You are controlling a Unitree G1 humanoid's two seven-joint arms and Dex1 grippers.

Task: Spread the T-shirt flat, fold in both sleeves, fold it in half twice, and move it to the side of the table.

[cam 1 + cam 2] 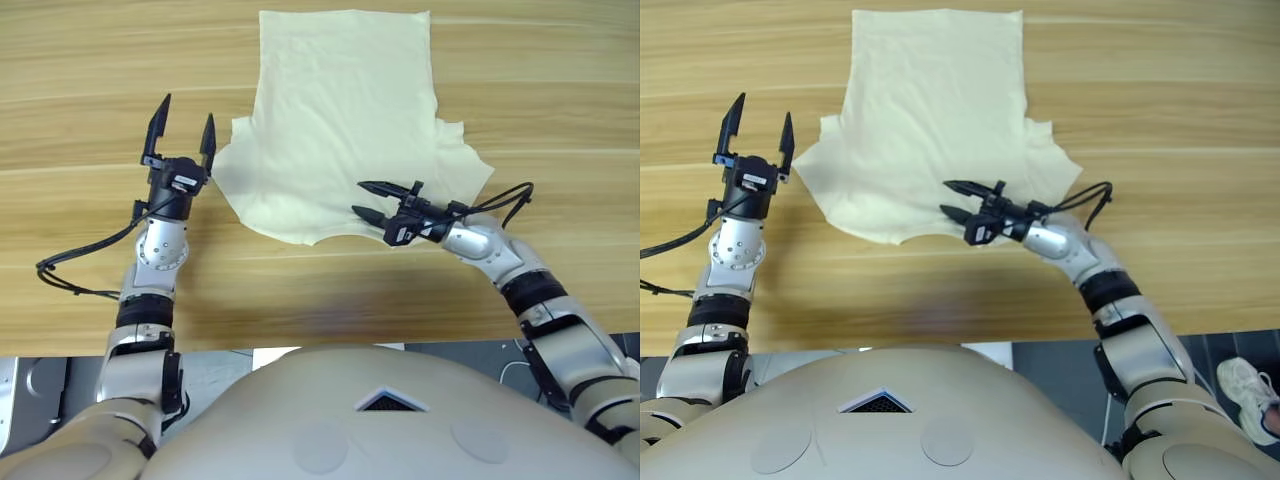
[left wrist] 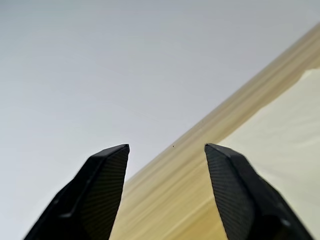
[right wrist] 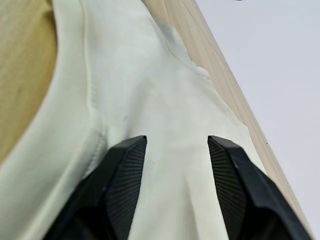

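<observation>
The pale yellow T-shirt point(image 1: 340, 120) lies spread on the wooden table point(image 1: 90, 80), collar toward me and hem at the far side. Both short sleeves stick out to the sides. My left gripper point(image 1: 183, 122) stands open just left of the left sleeve, fingers pointing away from me, nothing between them. My right gripper point(image 1: 365, 198) is open, low over the shirt near the collar edge on the right side, fingers pointing left. In the right wrist view the shirt fabric point(image 3: 165, 100) lies right under the open fingers point(image 3: 125, 165).
Bare table top extends left and right of the shirt, and a strip of it lies between the collar and the near edge point(image 1: 300, 335). Cables trail from both wrists.
</observation>
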